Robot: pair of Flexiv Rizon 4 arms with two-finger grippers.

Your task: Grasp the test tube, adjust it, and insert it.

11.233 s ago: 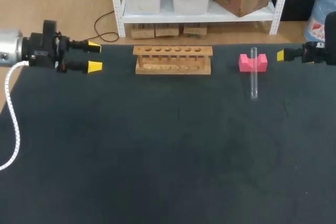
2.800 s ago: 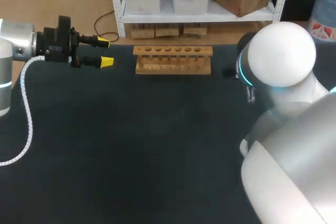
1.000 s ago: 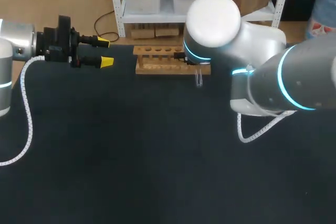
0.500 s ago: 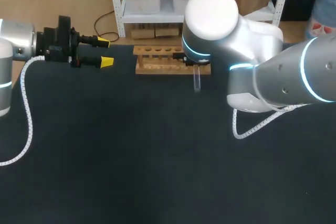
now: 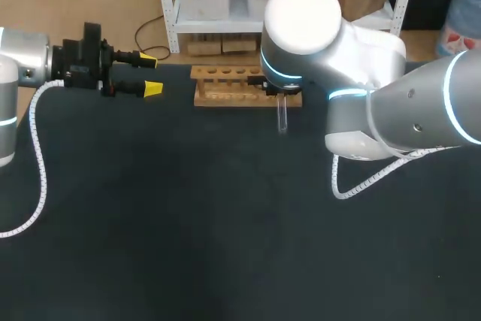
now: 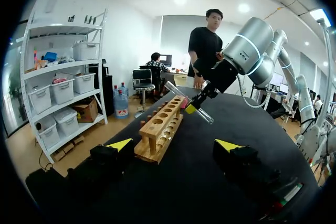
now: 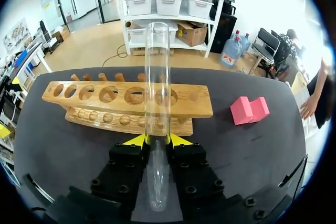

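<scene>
Glass, thin and slick: the test tube [image 7: 157,93] likely weighs little, slips easily and would crack under a hard squeeze, so a gentle mid-barrel hold seems best. Clear and long, it is pinched by the right gripper [image 7: 157,140] just before one end of the wooden rack [image 7: 79,106]. The left gripper [image 5: 148,73], fingers spread, hangs off the rack's opposite end.

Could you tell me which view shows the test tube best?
The right wrist view: the test tube fills it, clamped in the right end effector. The left wrist view shows it small, tilted; the head view, only its lower end.
</scene>
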